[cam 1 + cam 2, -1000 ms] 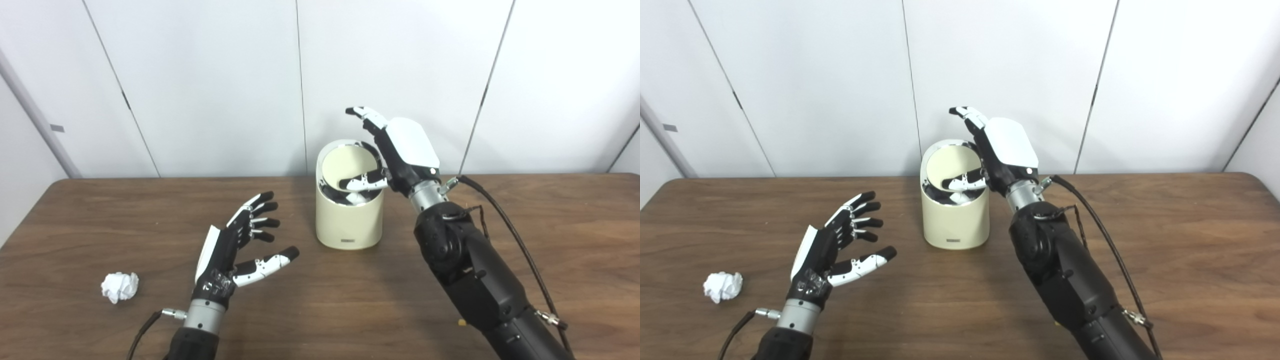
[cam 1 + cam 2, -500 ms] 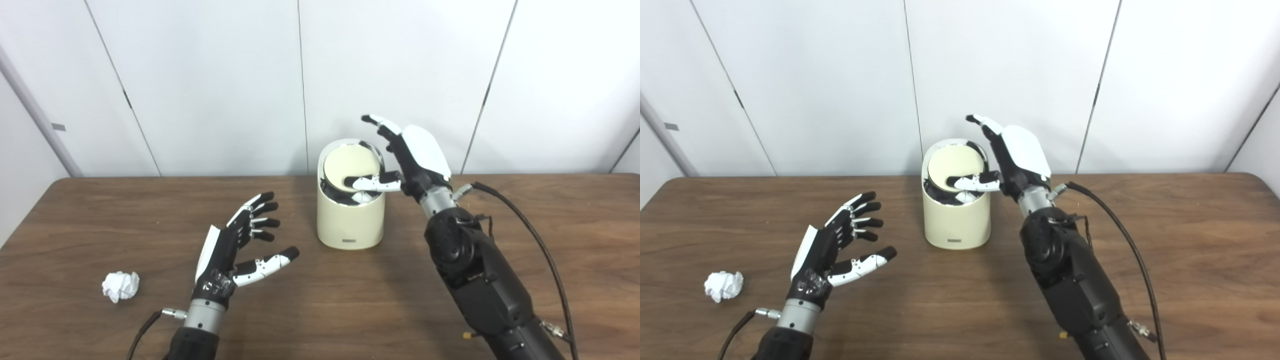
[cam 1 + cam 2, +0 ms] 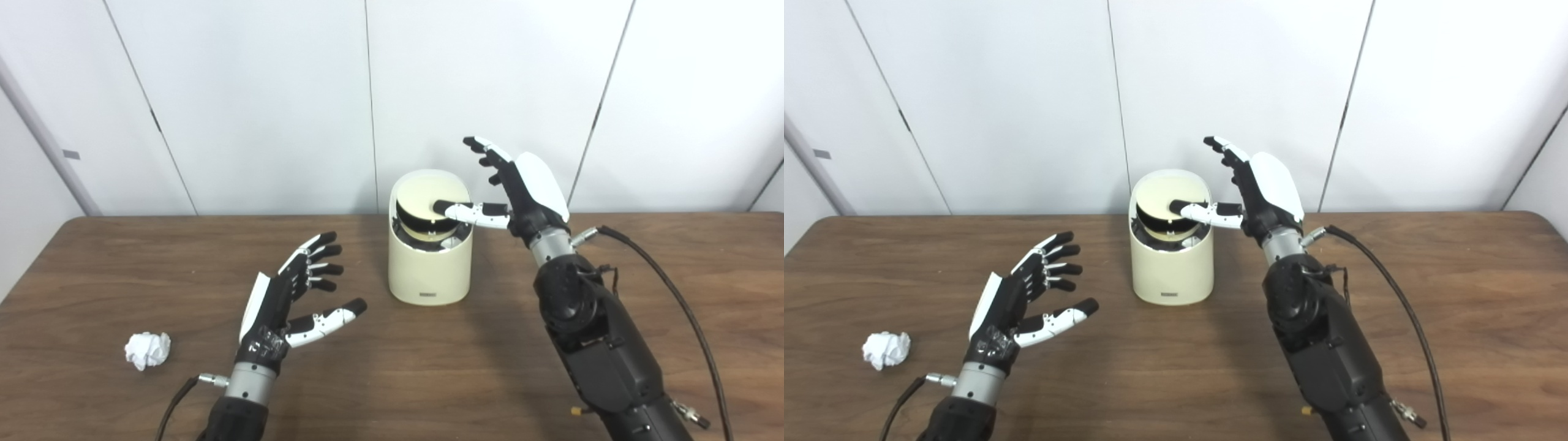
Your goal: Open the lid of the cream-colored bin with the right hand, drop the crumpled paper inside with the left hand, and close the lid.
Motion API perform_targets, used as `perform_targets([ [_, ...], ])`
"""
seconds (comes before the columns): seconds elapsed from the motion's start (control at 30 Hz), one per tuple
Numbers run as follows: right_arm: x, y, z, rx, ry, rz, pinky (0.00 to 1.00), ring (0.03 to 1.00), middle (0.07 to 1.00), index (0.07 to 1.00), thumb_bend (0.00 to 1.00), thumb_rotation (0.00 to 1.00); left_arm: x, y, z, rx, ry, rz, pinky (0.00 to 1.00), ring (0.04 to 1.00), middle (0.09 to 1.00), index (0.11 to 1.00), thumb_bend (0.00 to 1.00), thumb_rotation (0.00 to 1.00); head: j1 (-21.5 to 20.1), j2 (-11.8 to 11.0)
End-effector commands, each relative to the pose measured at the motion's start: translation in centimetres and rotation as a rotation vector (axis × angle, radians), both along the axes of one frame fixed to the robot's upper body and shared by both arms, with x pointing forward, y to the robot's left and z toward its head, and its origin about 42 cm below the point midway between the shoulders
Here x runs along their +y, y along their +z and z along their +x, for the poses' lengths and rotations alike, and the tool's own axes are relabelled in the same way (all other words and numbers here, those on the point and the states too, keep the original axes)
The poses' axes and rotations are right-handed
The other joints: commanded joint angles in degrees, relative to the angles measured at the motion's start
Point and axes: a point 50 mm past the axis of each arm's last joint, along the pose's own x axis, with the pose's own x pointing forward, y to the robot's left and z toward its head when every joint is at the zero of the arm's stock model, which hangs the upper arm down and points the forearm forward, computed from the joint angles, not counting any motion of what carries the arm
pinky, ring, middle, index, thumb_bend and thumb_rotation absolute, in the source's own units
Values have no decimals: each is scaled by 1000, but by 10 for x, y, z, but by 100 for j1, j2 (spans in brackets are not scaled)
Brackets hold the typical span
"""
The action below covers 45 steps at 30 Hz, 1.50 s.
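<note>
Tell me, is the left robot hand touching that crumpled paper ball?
Apart. In the left eye view, bare table shows between the open left robot hand and the crumpled paper.

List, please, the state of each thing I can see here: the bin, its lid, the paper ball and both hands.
Cream-colored bin: upright on the table, near the wall.
Lid: tilted, partly open, a dark gap below its front edge.
Crumpled paper: lying on the table, far left, not held.
Left hand: open, fingers spread, holding nothing.
Right hand: open, thumb resting on the lid.
</note>
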Motion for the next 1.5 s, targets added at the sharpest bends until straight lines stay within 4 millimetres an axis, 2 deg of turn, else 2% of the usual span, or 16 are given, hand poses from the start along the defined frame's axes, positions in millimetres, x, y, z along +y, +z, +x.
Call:
perform_targets([
  [0.0, -1, 19, -4, -73, 23, 40, 693, 827, 873, 863, 666, 510, -2, 15, 5, -65, -18, 4, 655, 725, 818, 879, 759, 205, 14, -3],
  [0.3, -30, -19, -49, -25, 10, 176, 574, 763, 859, 855, 685, 512, -1, 16, 5, -70, -17, 1, 623, 724, 823, 880, 750, 192, 0, 9],
  [0.57, -44, -40, -81, -22, -7, 230, 641, 785, 864, 860, 685, 525, 0, 17, 5, -71, -19, 5, 609, 719, 823, 881, 753, 203, -32, 36],
  [0.67, -46, -44, -87, -35, 0, 217, 635, 787, 867, 862, 702, 547, 0, 17, 5, -70, -20, 2, 630, 718, 822, 880, 757, 202, -21, 41],
  [0.83, -48, -46, -90, -36, 4, 215, 641, 795, 871, 866, 704, 542, 0, 17, 5, -66, -21, 2, 608, 723, 822, 880, 759, 203, -22, 51],
  [1.07, -46, -48, -91, -17, 7, 216, 639, 802, 867, 864, 715, 475, 0, 17, 4, -65, -19, 12, 639, 718, 822, 879, 758, 206, -7, 68],
  [1.2, -45, -50, -92, 5, 24, 223, 656, 823, 880, 878, 749, 400, 0, 16, 4, -66, -18, 11, 630, 719, 822, 879, 759, 204, 28, 54],
  [1.3, -47, -53, -93, 11, 32, 220, 637, 822, 885, 884, 789, 369, -2, 16, 4, -67, -18, 12, 624, 719, 823, 878, 756, 200, 280, 24],
  [1.37, -51, -53, -94, 18, 39, 222, 627, 820, 891, 888, 806, 362, -6, 15, 4, -78, -17, 16, 608, 722, 824, 877, 744, 185, 777, -33],
  [1.4, -52, -53, -95, 20, 42, 222, 625, 821, 898, 892, 806, 357, -8, 15, 4, -83, -16, 18, 590, 723, 821, 874, 742, 178, 837, -42],
  [1.47, -58, -53, -97, 20, 40, 219, 621, 818, 898, 891, 805, 327, -16, 13, 5, -80, -24, 5, 563, 724, 819, 871, 744, 178, 1359, -119],
])
